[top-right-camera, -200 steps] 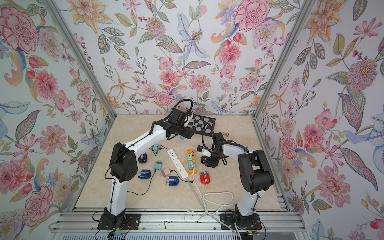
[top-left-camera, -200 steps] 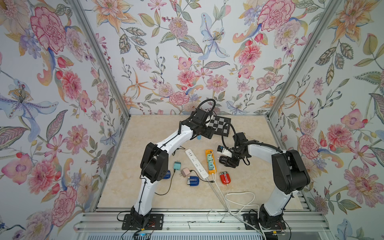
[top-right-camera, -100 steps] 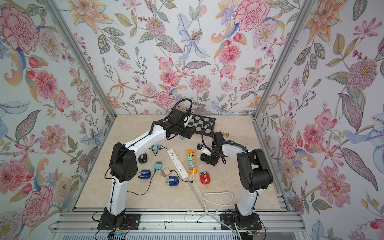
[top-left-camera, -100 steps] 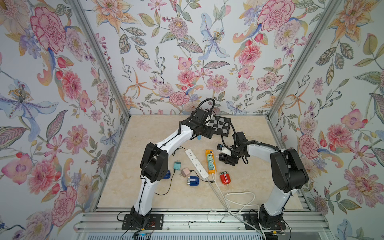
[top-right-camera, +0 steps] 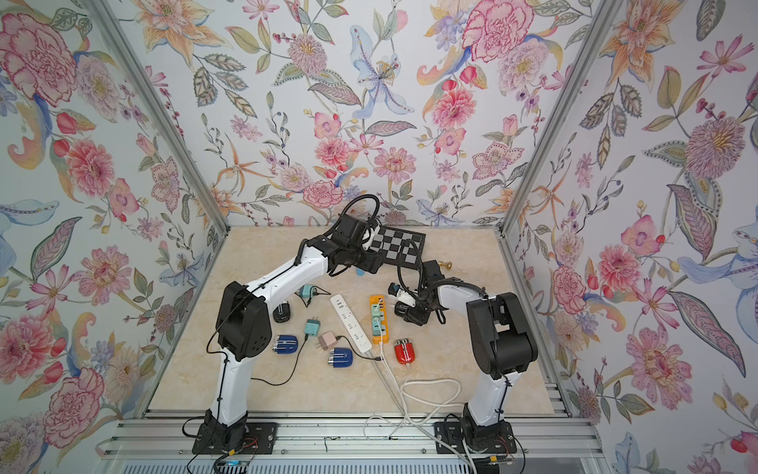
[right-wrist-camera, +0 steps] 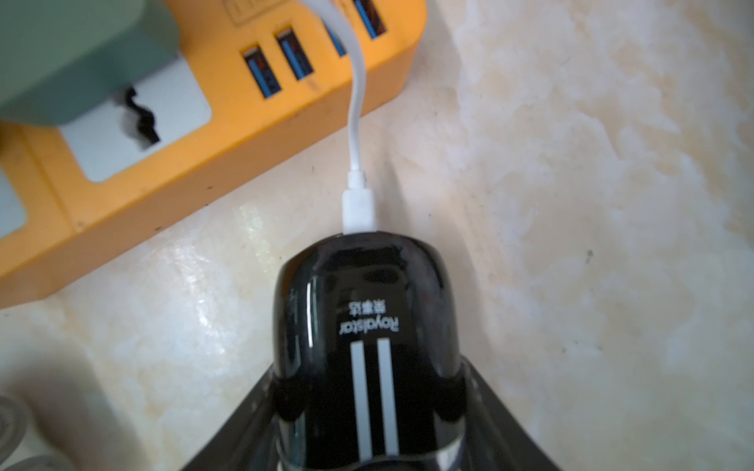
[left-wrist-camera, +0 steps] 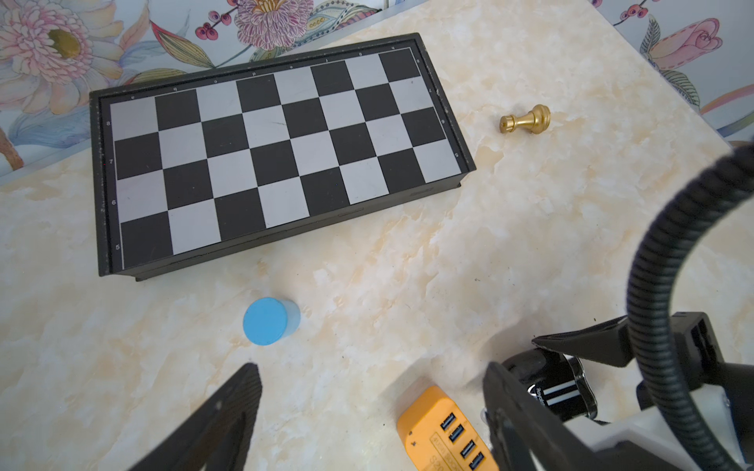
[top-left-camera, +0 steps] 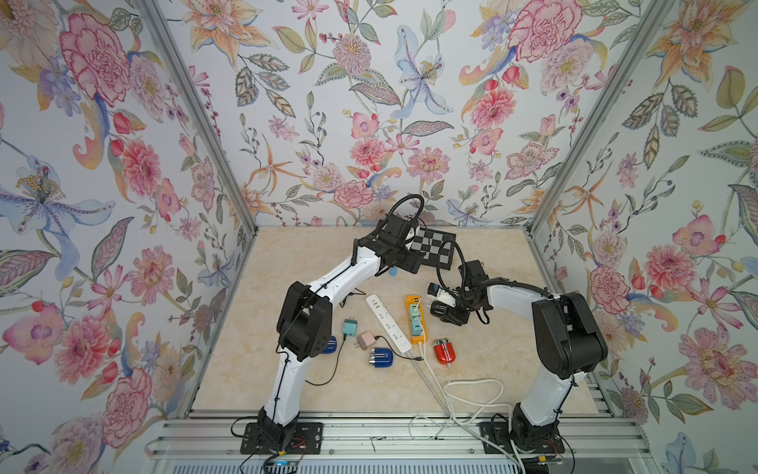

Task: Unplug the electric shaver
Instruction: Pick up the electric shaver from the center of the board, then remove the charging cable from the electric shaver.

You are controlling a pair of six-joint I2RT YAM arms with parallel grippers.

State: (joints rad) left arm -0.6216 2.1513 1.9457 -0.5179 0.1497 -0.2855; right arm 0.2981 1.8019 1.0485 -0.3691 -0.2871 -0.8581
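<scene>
**Electric shaver (top-left-camera: pixel 438 310): location and grip state**

**Top views.** In both top views, the electric shaver sits just beside the orange power strip (top-left-camera: pixel 416 324), on the side towards the right arm. It lies between the fingers of the right gripper (top-left-camera: pixel 444 314). The tabletop (top-left-camera: pixel 307 262) is a matt beige slab with marble-like veining. Floral wallpaper (top-left-camera: pixel 369 102) covers the three enclosing walls, and bare aluminium posts (top-left-camera: pixel 199 123) mark the corners.

**Left wrist view.** The left gripper (left-wrist-camera: pixel 371 367) has its jaws wide apart above the tabletop. Beyond it are three items:
- a flat, black-framed chessboard (left-wrist-camera: pixel 277 151)
- a gold pawn (left-wrist-camera: pixel 526 119) lying on its side
- a blue cylinder (left-wrist-camera: pixel 269 321) standing upright

**Right wrist view.** The shaver body is glossy black plastic with a rounded end. It carries two white stripes and white lettering. The right gripper's dark fingers (right-wrist-camera: pixel 245 416) bear on both sides of the body, so the shaver is gripped. A smooth white cable (right-wrist-camera: pixel 354 122) ends in a rectangular plug seated in the shaver's end. The cable runs to the strip's row of blue USB ports. A grey-green adapter (right-wrist-camera: pixel 73 53) occupies one socket.
</scene>
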